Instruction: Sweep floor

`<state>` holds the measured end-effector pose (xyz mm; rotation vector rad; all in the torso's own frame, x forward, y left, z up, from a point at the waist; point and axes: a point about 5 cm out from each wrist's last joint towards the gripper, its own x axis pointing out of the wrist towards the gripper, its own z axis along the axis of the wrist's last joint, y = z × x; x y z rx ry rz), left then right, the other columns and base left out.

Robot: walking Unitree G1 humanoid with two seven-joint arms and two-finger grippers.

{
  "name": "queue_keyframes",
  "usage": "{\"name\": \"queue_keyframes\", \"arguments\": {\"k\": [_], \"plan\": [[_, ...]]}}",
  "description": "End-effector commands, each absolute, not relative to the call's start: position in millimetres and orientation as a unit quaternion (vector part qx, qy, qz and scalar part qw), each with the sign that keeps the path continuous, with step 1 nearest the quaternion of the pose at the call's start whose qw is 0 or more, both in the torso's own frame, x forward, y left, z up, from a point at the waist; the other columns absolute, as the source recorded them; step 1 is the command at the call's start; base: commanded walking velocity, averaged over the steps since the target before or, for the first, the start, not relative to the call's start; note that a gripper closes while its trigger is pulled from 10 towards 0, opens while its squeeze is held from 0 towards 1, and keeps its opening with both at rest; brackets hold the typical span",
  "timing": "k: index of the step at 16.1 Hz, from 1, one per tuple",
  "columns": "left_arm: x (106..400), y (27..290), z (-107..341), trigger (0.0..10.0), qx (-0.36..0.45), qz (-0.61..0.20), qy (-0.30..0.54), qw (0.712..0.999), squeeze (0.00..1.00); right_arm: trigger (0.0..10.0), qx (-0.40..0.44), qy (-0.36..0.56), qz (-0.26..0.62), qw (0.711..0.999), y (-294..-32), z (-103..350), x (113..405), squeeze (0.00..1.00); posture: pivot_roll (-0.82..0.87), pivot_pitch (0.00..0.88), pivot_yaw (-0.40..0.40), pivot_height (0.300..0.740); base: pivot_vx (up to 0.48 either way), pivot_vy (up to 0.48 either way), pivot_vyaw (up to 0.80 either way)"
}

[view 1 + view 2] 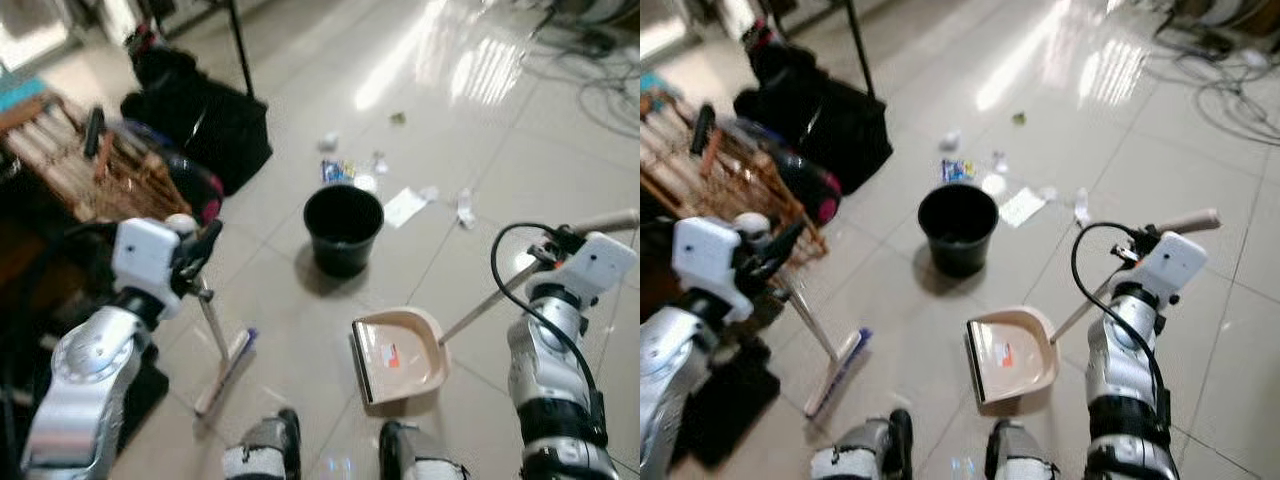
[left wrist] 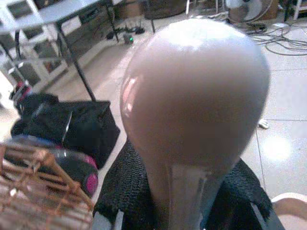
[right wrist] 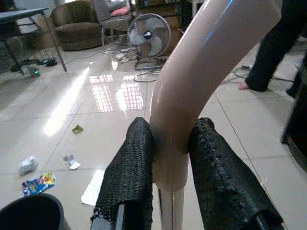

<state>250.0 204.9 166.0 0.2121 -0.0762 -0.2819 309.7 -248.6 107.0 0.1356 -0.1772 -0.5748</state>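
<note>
**Left eye view and wrist views: broom and dustpan in hand, litter ahead**

Left eye view: the left gripper [image 1: 190, 262] is holding the broom [image 1: 222, 360], its head resting on the floor [image 1: 300, 310]; the right gripper [image 1: 556, 247] is holding the dustpan [image 1: 400, 358], which is lying beside the robot's feet. Litter [image 1: 405, 206] is lying beyond the black bucket [image 1: 343, 228].

Left wrist view: the fingers [image 2: 127, 191] are clamping the broom's rounded handle top.

Right wrist view: both fingers [image 3: 129, 172] are pinching the dustpan's curved handle.

Judgement: sweeping is only starting; the next move calls for approaching the litter.
</note>
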Motion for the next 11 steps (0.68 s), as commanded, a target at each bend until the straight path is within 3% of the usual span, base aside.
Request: {"name": "queue_keyframes", "arguments": {"k": [1,5,11], "plan": [[243.5,210.8,180.2,10.0,0.118,-0.129,-0.055,0.983,0.0,10.0,0.058,-0.108,-0.286,0.95,-252.7,112.4,313.5,0.0,0.19,0.348,0.044,0.74,0.0,0.0,0.0],[229.8,224.3,197.0,10.0,0.138,-0.119,-0.065,0.981,0.0,10.0,0.042,-0.15,-0.276,0.948,-243.1,123.5,326.0,0.0,0.25,0.367,0.054,0.74,0.0,0.0,0.0],[226.7,226.1,203.4,10.0,0.145,-0.137,-0.049,0.979,0.0,10.0,0.054,-0.152,-0.318,0.934,-244.0,108.6,318.0,0.0,0.27,0.355,0.08,0.74,0.0,0.0,0.0]]}}
